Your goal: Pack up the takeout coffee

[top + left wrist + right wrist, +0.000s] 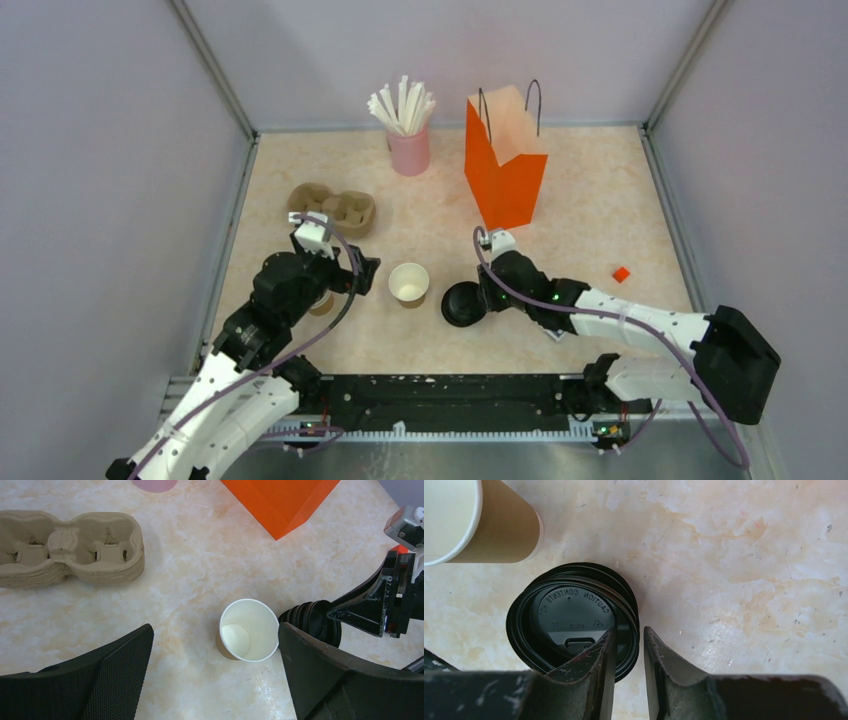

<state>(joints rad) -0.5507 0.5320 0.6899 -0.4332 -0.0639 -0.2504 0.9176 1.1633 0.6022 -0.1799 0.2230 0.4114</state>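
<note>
Coffee (322, 302): no lidded cup shows in full. I judge it is the brown piece peeping out under the left arm in the top view, toward the left side of the table (600, 200). Its top is hidden, so I cannot confirm the lid.
Open cup (409, 284): upright, without lid, white inside, between the two arms.
Lids (569, 610): black, several nested in a tilted stack just beside the open cup, sip hole toward the right pincer.
Right pincer (630, 635): fingers nearly together, one over the stack and the other outside it, with the rim in the narrow gap. Whether it already pinches the rim, I cannot tell.
Left pincer (216, 630): released, jaws fully wide, facing the open cup, touching nothing.
Bag (505, 165): orange, upright, mouth open, behind the stack and apart from it.
Step in hand: it seems to be taking a lid by its rim, probably to cap the open cup.
How to do it well: grip only the rim, deep enough that the thin plastic does not slip out. Lift straight and level the lid, centre it above the cup mouth, then press evenly. The left pincer could steady the cup wall gently, because paper crushes easily.
Risk: a tilted lid seats on one side only, and a push may knock the light cup over.
</note>
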